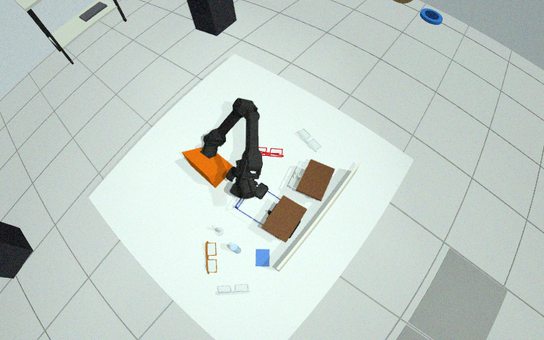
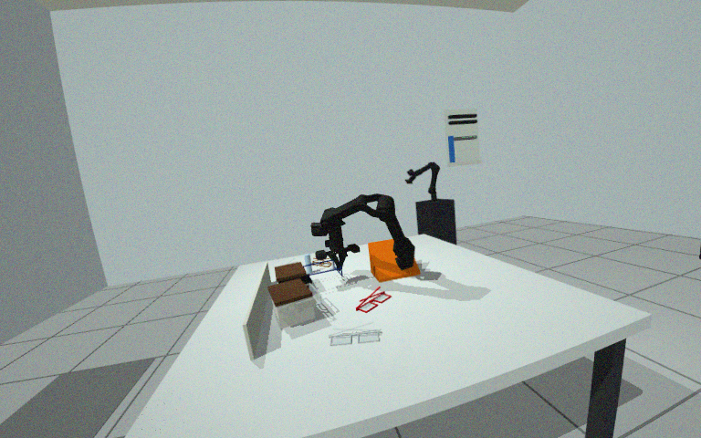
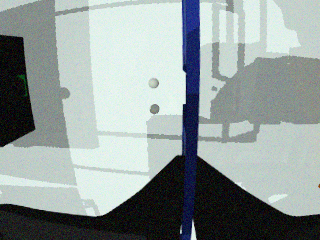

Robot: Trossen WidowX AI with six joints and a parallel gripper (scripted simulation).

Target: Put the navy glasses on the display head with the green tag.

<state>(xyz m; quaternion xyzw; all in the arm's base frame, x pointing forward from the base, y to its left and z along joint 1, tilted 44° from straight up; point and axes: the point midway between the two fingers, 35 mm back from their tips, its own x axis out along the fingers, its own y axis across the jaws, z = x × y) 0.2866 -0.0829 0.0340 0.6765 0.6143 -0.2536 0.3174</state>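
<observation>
Already I have the navy glasses (image 1: 248, 215) (image 2: 323, 271) (image 3: 191, 100) pinched in my fingers (image 1: 243, 192) (image 2: 340, 267), raised off the surface, with their temples reaching toward the dark head (image 1: 284, 218) (image 2: 290, 271) (image 3: 14, 95), the nearer one from above, which I take for the target from the green mark (image 3: 22, 85) on it. Picking up looks done; seating the bridge, hooking both temples, straightening and letting go remain, all clear of the other head (image 1: 315, 179) (image 2: 294, 311). I can read no brand or lettering, and the wall poster (image 2: 465, 151) shows only dark bars and a blue block.
</observation>
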